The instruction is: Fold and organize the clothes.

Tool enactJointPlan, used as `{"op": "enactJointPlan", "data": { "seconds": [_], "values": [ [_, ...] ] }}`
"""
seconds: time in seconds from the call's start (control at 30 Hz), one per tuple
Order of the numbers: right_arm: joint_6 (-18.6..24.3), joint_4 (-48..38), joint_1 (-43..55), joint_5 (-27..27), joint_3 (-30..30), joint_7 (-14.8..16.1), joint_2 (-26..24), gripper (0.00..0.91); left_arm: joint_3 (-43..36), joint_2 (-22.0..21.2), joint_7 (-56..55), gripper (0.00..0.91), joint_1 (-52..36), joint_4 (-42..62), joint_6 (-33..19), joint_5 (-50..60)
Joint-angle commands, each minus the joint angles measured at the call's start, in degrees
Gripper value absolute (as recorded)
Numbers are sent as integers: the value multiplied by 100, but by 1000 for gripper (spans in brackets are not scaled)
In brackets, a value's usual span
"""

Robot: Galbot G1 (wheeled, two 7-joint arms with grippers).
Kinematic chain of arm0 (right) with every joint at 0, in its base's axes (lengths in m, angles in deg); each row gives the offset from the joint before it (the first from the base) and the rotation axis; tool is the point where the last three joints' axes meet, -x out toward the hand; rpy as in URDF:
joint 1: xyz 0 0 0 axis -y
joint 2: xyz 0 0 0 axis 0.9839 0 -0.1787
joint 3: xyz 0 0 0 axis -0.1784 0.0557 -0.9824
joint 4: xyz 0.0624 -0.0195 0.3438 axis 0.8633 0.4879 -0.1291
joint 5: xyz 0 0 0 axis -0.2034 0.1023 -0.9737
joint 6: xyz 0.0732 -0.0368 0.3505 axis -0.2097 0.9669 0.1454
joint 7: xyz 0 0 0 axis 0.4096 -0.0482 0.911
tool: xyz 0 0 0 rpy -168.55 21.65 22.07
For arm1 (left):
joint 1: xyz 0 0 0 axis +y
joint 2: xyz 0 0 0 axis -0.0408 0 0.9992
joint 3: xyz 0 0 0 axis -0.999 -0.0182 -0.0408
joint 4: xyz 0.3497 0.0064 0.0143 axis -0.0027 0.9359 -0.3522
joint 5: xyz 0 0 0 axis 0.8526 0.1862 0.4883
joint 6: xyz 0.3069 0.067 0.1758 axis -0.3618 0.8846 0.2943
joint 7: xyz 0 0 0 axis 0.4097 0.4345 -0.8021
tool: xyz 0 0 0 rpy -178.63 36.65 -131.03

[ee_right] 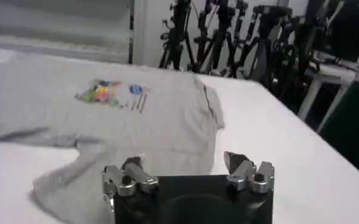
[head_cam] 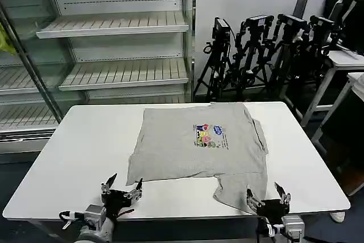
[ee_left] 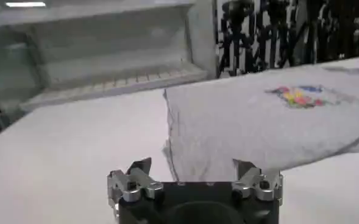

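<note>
A light grey T-shirt (head_cam: 199, 140) with a small multicoloured cartoon print (head_cam: 208, 135) lies partly folded on the white table (head_cam: 85, 152). One sleeve (head_cam: 242, 189) sticks out toward the front edge. My left gripper (head_cam: 121, 187) stands open at the front edge, just short of the shirt's near left corner (ee_left: 173, 159). My right gripper (head_cam: 267, 196) is open too, at the front right, beside the protruding sleeve (ee_right: 75, 182). In the wrist views the left gripper (ee_left: 191, 165) and right gripper (ee_right: 185, 161) hold nothing.
Empty white display shelves (head_cam: 114, 55) stand behind the table on the left. Several black camera tripods (head_cam: 267, 49) cluster at the back right, next to another white table (head_cam: 347, 61). Bare tabletop lies left of the shirt.
</note>
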Motion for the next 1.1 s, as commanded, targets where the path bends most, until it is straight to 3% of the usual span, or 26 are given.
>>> {"op": "enactJointPlan", "data": {
  "seconds": [0.03,0.07,0.1,0.13,0.2,0.23,0.27,0.77,1.1],
  "values": [
    [-104,-120,-318,-38,32,-6,19,907,-172,100,-37,907,-430,638,116,-146],
    [-105,-134,-319,-38,44,-4,28,907,-218,99,-45,907,-470,696,117,-158],
    [-105,-147,-323,-39,62,-5,35,856,-242,91,-56,10,-492,735,116,-174],
    [-107,-156,-324,-44,76,-10,40,635,-262,88,-68,20,-512,745,118,-184],
    [-107,-182,-324,-51,90,-15,40,333,-293,78,-77,20,-541,806,115,-196],
    [-108,-193,-329,-61,92,-9,39,71,-310,82,-74,20,-550,828,113,-212],
    [-108,-197,-335,-65,95,-7,39,0,-334,90,-110,20,-541,841,111,-246],
    [-97,-134,-362,-280,153,10,26,0,-330,117,-216,20,-352,836,106,-378],
    [324,883,-875,-347,-51,-41,-54,0,-202,-10,-205,20,58,27,102,-406]
  ]
}}
